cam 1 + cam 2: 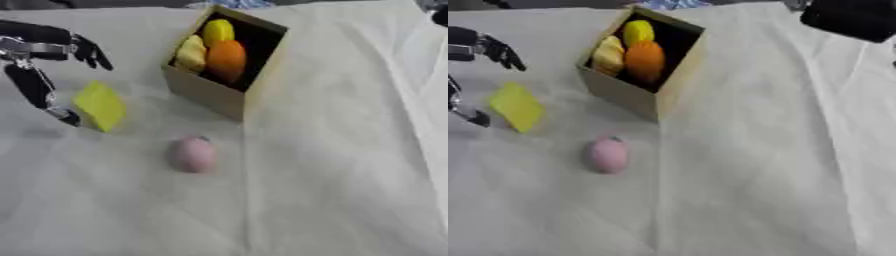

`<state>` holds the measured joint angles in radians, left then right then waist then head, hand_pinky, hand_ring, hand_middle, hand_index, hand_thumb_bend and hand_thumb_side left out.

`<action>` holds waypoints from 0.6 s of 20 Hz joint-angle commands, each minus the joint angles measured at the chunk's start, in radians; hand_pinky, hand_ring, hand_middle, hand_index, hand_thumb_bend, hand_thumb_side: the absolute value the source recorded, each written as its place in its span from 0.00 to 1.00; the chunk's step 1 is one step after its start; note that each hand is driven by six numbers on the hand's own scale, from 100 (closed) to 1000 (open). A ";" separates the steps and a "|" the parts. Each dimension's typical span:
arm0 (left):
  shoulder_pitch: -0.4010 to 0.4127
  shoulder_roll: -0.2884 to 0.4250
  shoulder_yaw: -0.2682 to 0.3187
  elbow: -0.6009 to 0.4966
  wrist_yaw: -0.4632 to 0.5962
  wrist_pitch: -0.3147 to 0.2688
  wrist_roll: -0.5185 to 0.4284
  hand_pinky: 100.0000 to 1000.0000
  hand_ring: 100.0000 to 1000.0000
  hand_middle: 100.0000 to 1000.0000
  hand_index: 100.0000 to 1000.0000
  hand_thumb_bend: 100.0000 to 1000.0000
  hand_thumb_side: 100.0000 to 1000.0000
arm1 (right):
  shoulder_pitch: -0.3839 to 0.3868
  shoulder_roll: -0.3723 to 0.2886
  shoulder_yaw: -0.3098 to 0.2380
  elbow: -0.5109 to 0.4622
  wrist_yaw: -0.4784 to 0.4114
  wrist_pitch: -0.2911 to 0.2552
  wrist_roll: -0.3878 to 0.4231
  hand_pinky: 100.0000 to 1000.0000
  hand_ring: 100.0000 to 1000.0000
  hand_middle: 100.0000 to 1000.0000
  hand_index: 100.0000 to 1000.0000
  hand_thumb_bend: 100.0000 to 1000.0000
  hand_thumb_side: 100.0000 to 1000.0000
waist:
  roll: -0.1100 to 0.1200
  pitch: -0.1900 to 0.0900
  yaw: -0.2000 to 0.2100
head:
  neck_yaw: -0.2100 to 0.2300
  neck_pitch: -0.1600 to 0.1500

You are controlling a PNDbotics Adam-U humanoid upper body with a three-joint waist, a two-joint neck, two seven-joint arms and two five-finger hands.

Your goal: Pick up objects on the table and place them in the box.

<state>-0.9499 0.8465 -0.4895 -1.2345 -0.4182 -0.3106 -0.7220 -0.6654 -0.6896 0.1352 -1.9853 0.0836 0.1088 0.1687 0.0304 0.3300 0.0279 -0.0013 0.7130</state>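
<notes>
A tan cardboard box (203,92) stands at the back centre. Inside it lie an orange round fruit (227,60), a yellow one (218,31) and a pale yellow one (192,55). A flat yellow block (100,106) lies left of the box on the white cloth. My left hand (35,82) hovers at its left, fingers spread above it, thumb tip just short of its left edge, open. A pink egg-shaped object (192,154) rests in front of the box. My right hand (852,18) shows only as a dark shape at the top right corner.
A creased white cloth (332,175) covers the whole table. Wide bare cloth lies to the right of the box and toward the front edge.
</notes>
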 commanded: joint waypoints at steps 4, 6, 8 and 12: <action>-0.030 -0.006 -0.006 0.065 -0.031 -0.038 -0.045 0.84 0.81 0.78 0.86 0.66 0.10 | -0.021 -0.013 -0.015 -0.015 -0.012 -0.004 -0.007 0.88 0.64 0.59 0.75 0.00 0.47 | 0.001 -0.010 -0.003 | 0.007 -0.014; -0.035 -0.014 -0.003 0.086 -0.039 -0.042 -0.062 0.83 0.79 0.75 0.84 0.59 0.09 | -0.020 -0.012 -0.016 -0.015 -0.013 -0.006 -0.009 0.88 0.64 0.59 0.75 0.00 0.47 | 0.000 -0.008 -0.004 | 0.007 -0.014; -0.041 -0.026 0.002 0.105 -0.041 -0.044 -0.058 0.81 0.77 0.71 0.80 0.51 0.09 | -0.020 -0.010 -0.017 -0.015 -0.014 -0.006 -0.011 0.88 0.64 0.59 0.75 0.00 0.47 | -0.001 -0.007 -0.004 | 0.007 -0.015; -0.049 -0.044 0.004 0.127 -0.045 -0.055 -0.018 0.75 0.67 0.57 0.67 0.23 0.08 | -0.019 -0.006 -0.022 -0.015 -0.015 -0.006 -0.020 0.88 0.64 0.59 0.75 0.00 0.47 | -0.004 -0.008 -0.006 | 0.008 -0.014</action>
<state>-0.9786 0.7858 -0.5002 -1.1091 -0.4584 -0.3526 -0.7430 -0.6691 -0.6820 0.1288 -1.9853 0.0734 0.1036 0.1550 0.0285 0.3414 0.0226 0.0040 0.7108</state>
